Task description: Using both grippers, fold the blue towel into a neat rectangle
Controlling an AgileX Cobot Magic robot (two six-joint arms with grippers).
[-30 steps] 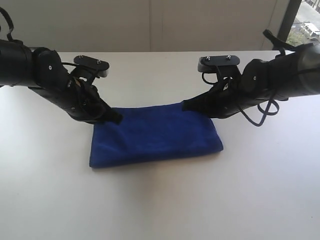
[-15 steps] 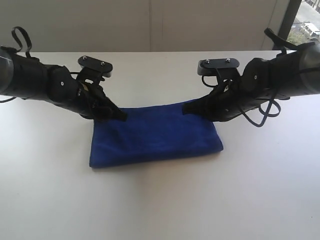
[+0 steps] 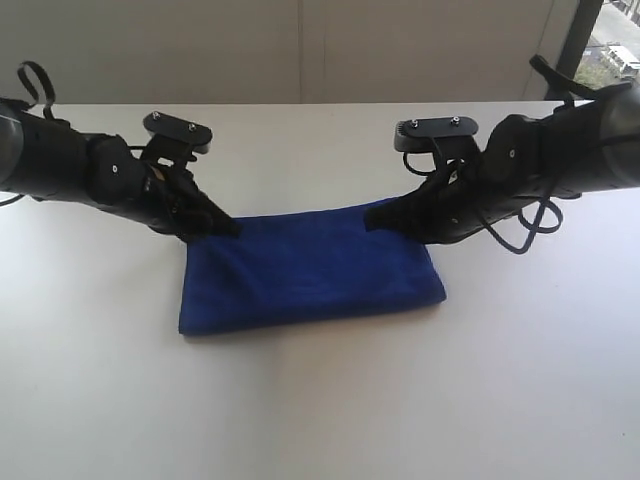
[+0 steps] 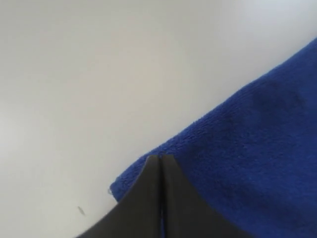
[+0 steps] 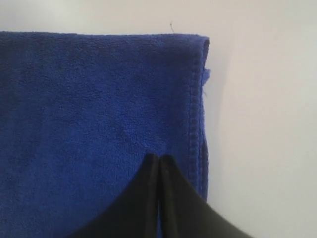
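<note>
The blue towel (image 3: 310, 270) lies flat on the white table (image 3: 320, 400) as a folded rectangle. My left gripper (image 3: 232, 228) is shut, and its tip hovers at the towel's far left corner. In the left wrist view the left gripper (image 4: 159, 157) has its black jaws pressed together over the edge of the towel (image 4: 257, 148). My right gripper (image 3: 370, 212) is also shut, at the far right corner. The right wrist view shows the right gripper (image 5: 159, 156) over the towel (image 5: 99, 99) near its stitched hem. Neither gripper visibly lifts any cloth. No label is visible.
A pale wall (image 3: 300, 50) runs behind the table's far edge. A window (image 3: 615, 45) sits at the upper right. Both black arms reach in low from the two sides, with cables hanging off the right one.
The left arm has drawn back to the left and levelled out, its tip staying by the far left corner. The right arm and the towel have hardly moved.
</note>
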